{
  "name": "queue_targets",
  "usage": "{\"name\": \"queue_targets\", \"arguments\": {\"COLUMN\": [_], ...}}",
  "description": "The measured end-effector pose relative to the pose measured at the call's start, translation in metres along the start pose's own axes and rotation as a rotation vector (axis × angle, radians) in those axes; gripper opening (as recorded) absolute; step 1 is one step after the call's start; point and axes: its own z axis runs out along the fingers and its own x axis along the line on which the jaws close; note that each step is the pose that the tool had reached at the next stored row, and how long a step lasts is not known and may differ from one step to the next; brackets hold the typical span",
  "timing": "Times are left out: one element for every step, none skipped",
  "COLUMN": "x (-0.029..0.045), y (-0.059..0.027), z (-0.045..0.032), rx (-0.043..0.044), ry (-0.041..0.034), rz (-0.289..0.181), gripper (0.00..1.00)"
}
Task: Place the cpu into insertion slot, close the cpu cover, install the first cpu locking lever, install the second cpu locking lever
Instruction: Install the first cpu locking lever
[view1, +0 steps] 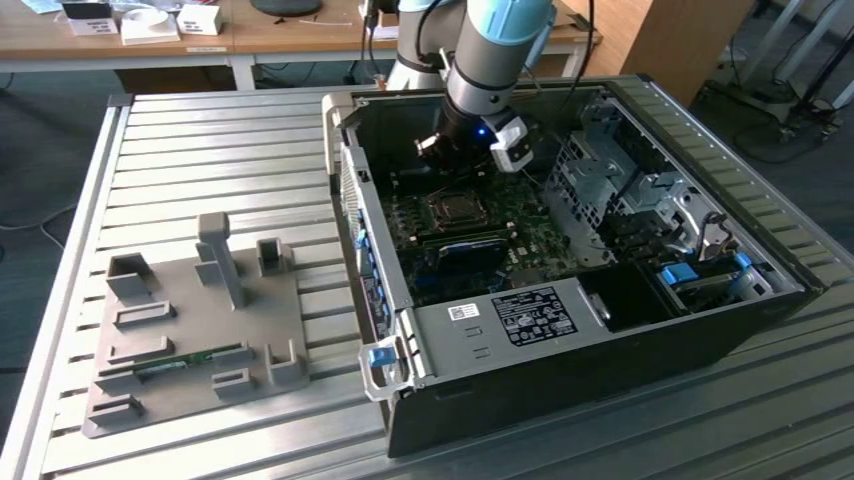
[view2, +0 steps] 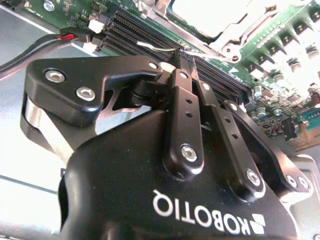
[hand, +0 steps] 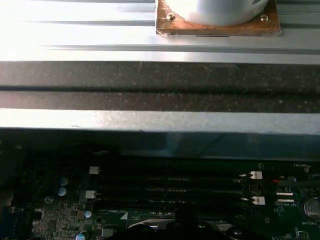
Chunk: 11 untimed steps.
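Observation record, taking the insertion slot as reference.

1. The insertion slot sits on the green board inside the open computer case, which lies on the slatted metal worktop.
2. The arm reaches down into the case. Its end effector hangs just beyond the slot, on the far side from the case's labelled grey panel.
3. In the second wrist view the end effector has its two black fingers pressed together at the tips, with no gap visible. Whether anything is pinched between them cannot be determined.
4. The tips are over the long black memory slots that run alongside the insertion slot. A thin pale wire crosses these slots just beside the tips; contact cannot be confirmed.
5. The cpu appears as a pale, bright square lying in the insertion slot.
6. The cpu cover, a silvery frame, lies around that square. Whether it is fully flat cannot be determined.
7. The first wrist view shows the memory slots below the case wall.
8. A grey parts tray rests on the worktop, well apart from the slot, outside the case.
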Motion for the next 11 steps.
{"name": "queue_targets", "arguments": {"x": [0.0,0.0,-0.0001,-0.0001,-0.0002,-0.0004,-0.0006,-0.0009,-0.0016,-0.0024,-0.0031], "y": [-0.0001,-0.0001,-0.0001,-0.0002,-0.0002,-0.0002,-0.0003,-0.0003,-0.0003,-0.0004,-0.0004], "z": [0.0002,0.0004,0.0005,0.0006,0.0008,0.0008,0.0009,0.001,0.0012,0.0013,0.0014], "rx": [0.0001,0.0,0.0,0.0002,0.0004,0.0005,0.0006,0.0006,0.0006,0.0007,0.0009], "ry": [0.0001,0.0,0.0,0.0,0.0,0.0,0.0,0.0,-0.0001,-0.0002,-0.0001], "rz": [0.0,0.0,0.0,0.0,0.0,0.0,0.0,0.0,0.0,0.0,0.0], "gripper": [0.11,0.11,0.11,0.11,0.11,0.11,0.11,0.11,0.11,0.11,0.11]}}
